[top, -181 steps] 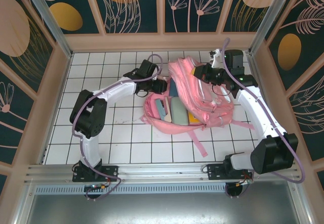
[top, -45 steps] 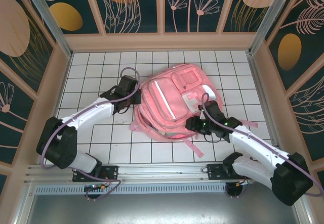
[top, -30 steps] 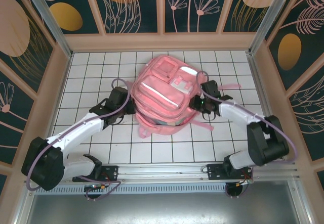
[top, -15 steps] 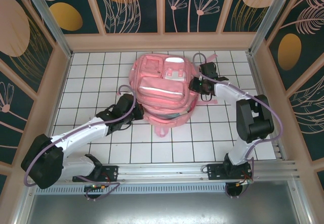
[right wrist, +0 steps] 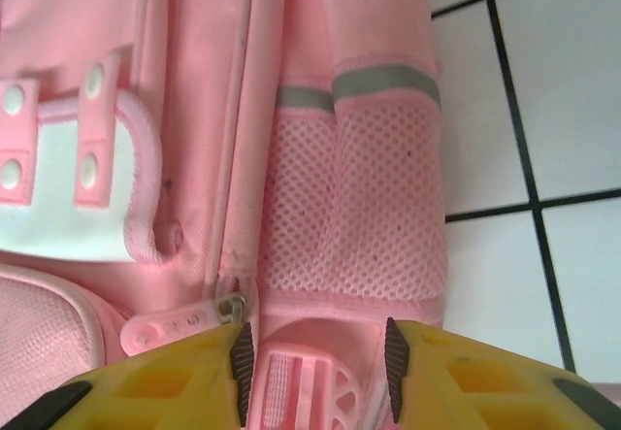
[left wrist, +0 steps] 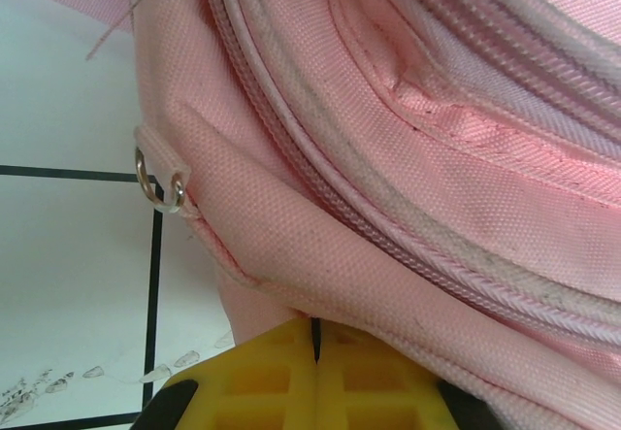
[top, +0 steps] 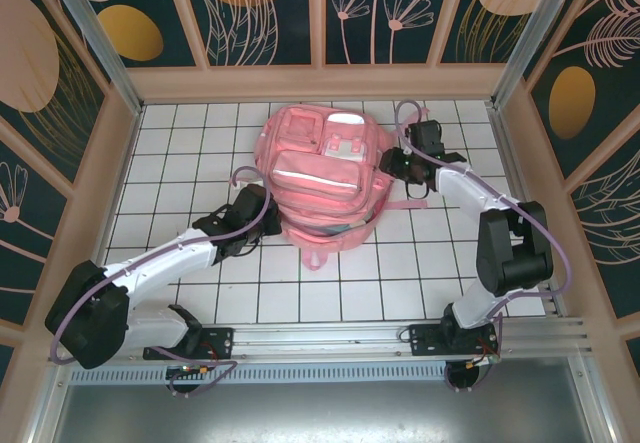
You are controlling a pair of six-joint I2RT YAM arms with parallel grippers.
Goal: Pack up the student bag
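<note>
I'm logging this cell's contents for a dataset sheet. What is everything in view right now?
large pink fabric backpack: one, pink with white patches and a pale stripe, front up on the table
mesh side pocket: one, pink under a grey band, on the backpack's side
small metal ring: one, silver, on a loop at the backpack's edge
plastic buckle: one, pink, between the open jaws of the right gripper
tiled table: one, white with dark grid lines, under everything
wall panels: several, dark with plant prints, around the table
left gripper: one, yellow, shut against the backpack's near-left edge
right gripper: one, yellow, open at the backpack's right side
</note>
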